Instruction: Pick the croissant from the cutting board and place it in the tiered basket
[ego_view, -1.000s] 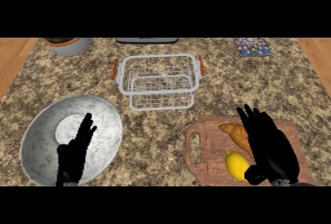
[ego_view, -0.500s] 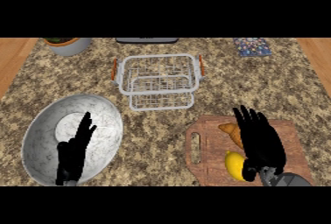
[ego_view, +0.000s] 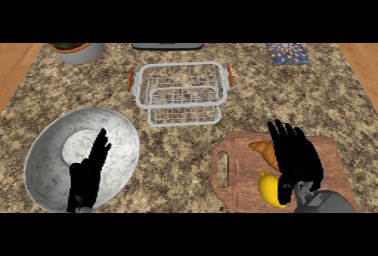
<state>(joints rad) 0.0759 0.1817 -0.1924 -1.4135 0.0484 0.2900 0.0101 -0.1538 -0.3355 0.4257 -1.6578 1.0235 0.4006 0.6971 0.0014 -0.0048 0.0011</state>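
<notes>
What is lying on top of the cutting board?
A croissant and a yellow fruit lie on the cutting board. The right hand, open, covers part of both.

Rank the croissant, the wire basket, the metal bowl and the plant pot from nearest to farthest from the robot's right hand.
1. Croissant: on the cutting board, partly hidden by the right hand.
2. Wire basket: counter's middle, ahead and left.
3. Metal bowl: at the left.
4. Plant pot: far left corner.
</notes>
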